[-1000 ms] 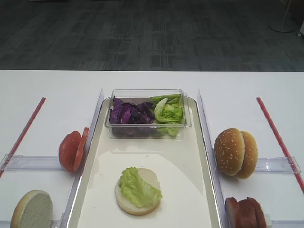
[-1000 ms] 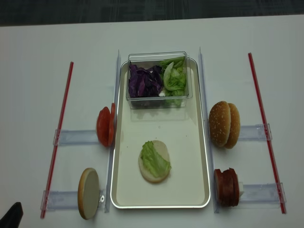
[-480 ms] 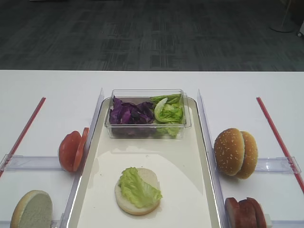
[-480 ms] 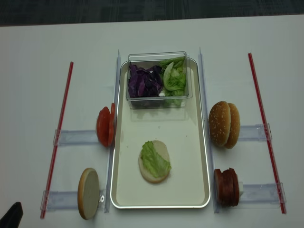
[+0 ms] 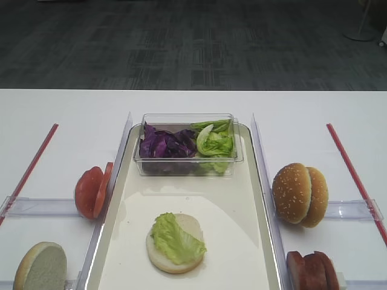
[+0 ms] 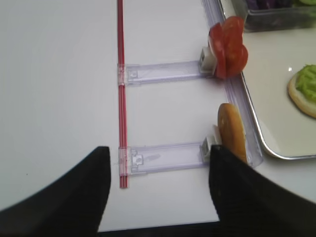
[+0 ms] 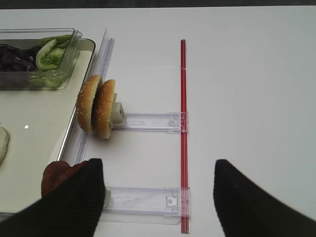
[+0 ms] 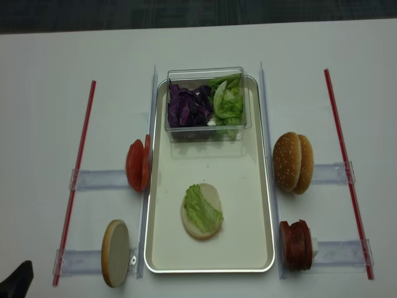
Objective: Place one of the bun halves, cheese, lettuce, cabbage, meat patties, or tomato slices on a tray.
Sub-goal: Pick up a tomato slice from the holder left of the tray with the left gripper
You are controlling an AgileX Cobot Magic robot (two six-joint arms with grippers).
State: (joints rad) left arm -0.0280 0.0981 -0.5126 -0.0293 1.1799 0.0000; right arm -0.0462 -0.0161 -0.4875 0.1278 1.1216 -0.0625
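**Both claws wide and empty, one bun bottom on the tray**

Your left claw (image 6: 158, 197) stands spread wide with nothing between its fingers, above the tabletop (image 6: 59, 98) near the clear rail that carries an upright bun bottom (image 6: 231, 132). Your right claw (image 7: 157, 197) is parted too and grips nothing, with the meat patties (image 7: 57, 177) just beside its left finger. Farther out, the tomato slices (image 5: 92, 191) stand on edge beside the tray (image 5: 233, 211). On it lies a bun half (image 5: 175, 243) topped with lettuce (image 5: 175, 237).
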